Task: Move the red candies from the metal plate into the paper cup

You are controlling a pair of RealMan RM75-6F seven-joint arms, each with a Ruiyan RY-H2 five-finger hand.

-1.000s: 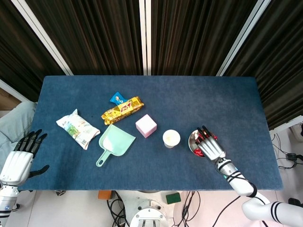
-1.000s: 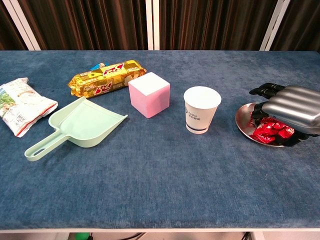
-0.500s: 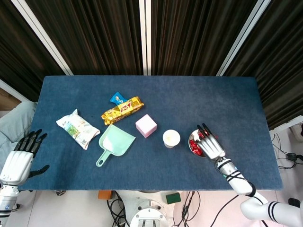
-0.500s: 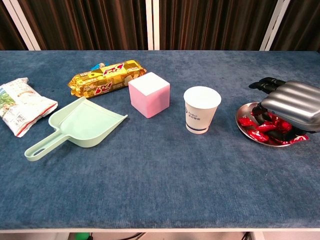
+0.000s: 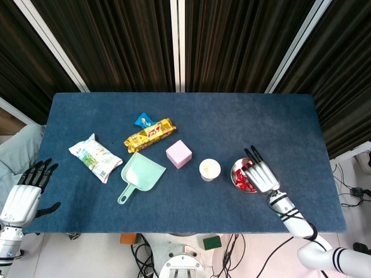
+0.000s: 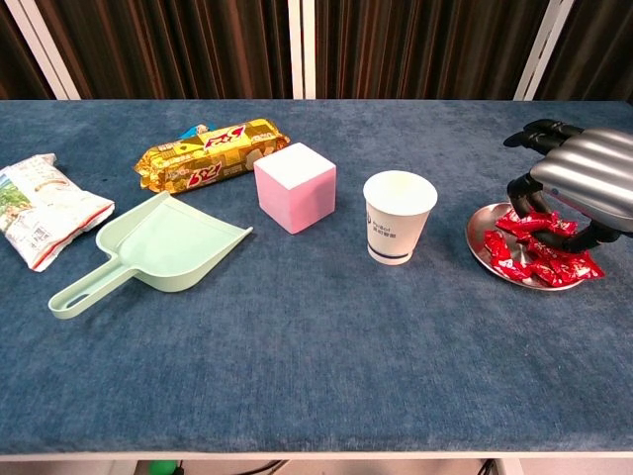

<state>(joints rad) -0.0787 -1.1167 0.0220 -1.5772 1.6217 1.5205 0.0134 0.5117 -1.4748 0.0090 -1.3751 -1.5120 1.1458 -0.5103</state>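
Several red candies (image 6: 539, 255) lie heaped on the small metal plate (image 6: 477, 237) at the table's right. My right hand (image 6: 584, 178) hovers over the plate's right side, fingers arched down; the fingertips (image 6: 521, 196) reach the top candy, and whether one is pinched I cannot tell. From above, the right hand (image 5: 261, 174) covers the right part of the plate (image 5: 235, 168), with candies (image 5: 242, 179) showing beside it. The white paper cup (image 6: 399, 218) (image 5: 210, 169) stands upright just left of the plate. My left hand (image 5: 23, 194) hangs off the table's left edge, fingers spread, holding nothing.
A pink cube (image 6: 295, 186) stands left of the cup. Further left lie a green dustpan (image 6: 158, 247), a yellow biscuit pack (image 6: 210, 153) and a white snack bag (image 6: 40, 208). The blue tabletop runs on well beyond the plate on the right.
My right hand has risen a little, uncovering most of the heap. The candies have spread a little on the plate. The left hand has not moved.
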